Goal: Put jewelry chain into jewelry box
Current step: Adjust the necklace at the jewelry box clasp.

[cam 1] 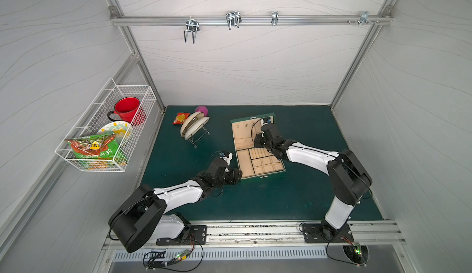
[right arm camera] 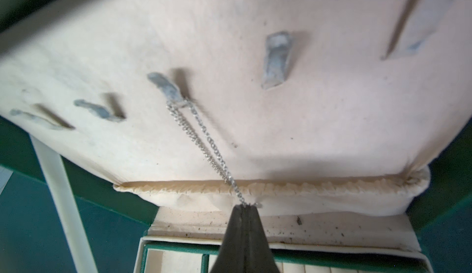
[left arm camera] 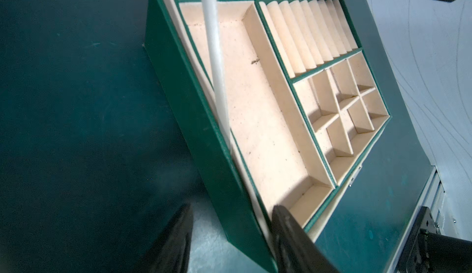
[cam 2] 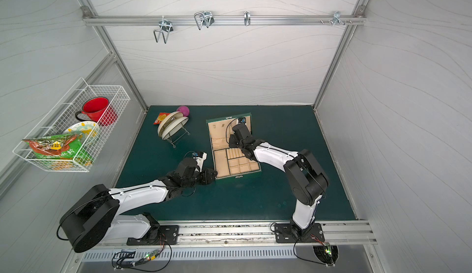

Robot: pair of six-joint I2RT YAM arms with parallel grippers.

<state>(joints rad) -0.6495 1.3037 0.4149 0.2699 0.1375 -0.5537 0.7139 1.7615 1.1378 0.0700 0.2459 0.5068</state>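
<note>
While your right gripper (right arm camera: pixel 245 207) pinches the jewelry chain (right arm camera: pixel 201 136) on a lid hook (right arm camera: pixel 166 87), a tug may slip it off; your left gripper (left arm camera: pixel 232 207) is open by the jewelry box (left arm camera: pixel 189 105).

The green snack bag (cam 1: pixel 102 153) in the wire basket (cam 1: pixel 143 98) carries white Chinese print. Only "片" reads; the rest is too small.

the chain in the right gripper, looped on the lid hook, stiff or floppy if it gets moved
Probably fully floppy: the jewelry chain is fine links, straight only because it runs taut from the hook to the right gripper. Likely very light, and it may snag, since it loops around that hook.
</note>
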